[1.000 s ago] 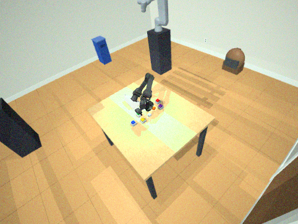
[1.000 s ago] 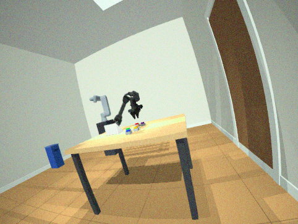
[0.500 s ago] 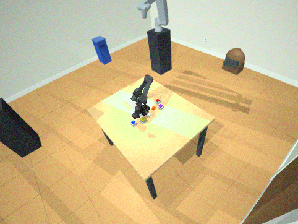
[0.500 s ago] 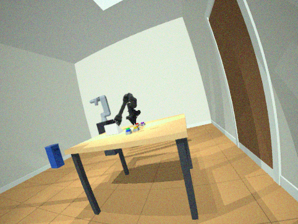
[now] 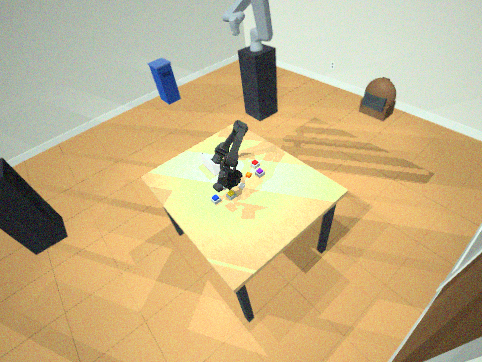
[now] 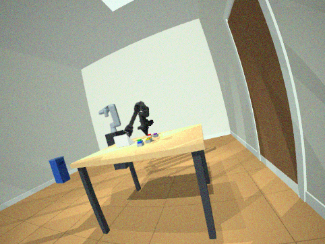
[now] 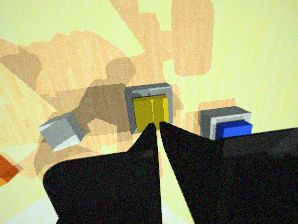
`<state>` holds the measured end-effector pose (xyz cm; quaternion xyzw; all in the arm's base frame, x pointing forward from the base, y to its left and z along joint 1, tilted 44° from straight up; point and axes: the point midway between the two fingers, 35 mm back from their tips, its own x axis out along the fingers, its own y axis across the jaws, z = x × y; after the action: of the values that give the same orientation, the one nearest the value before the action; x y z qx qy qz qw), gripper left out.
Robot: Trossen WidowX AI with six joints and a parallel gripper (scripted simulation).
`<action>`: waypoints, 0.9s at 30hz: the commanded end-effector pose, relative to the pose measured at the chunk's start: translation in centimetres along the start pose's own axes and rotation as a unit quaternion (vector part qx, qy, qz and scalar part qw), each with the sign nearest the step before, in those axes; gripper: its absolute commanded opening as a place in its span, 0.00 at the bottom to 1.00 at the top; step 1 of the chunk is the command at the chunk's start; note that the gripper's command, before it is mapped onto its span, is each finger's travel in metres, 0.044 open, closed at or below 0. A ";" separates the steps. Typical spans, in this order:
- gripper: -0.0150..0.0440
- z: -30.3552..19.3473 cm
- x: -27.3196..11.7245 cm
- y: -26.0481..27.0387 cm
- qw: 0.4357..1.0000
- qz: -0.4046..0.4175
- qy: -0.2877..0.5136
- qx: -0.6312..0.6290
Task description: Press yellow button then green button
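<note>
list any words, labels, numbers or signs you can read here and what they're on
None can be read in any view.
The yellow button, blue button and grey block show plain faces in the wrist view.
The blue box on the floor and the brown object by the wall carry no legible marks; both are too small to tell.

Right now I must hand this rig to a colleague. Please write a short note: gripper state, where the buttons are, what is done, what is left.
Gripper: shut, holding nothing, fingertips aimed at the yellow button, right above it; contact cannot be judged.
Beside the yellow button: blue button on one side, a grey block on the other, an orange block further out. Green button shows only in the exterior view.
Done: gripper closed and lined up over yellow.
Left: press yellow fully and release, then press green. Avoid the blocks and the other buttons.
</note>
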<state>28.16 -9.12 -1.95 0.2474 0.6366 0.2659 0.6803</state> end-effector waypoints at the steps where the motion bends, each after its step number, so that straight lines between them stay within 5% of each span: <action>1: 0.29 0.1 0.5 0.1 1.000 0.002 -0.001 0.001; 27: 0.29 0.1 3.2 0.1 1.000 0.003 -0.002 0.001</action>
<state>28.31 -7.03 -4.18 0.2477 0.6361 0.2660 0.6807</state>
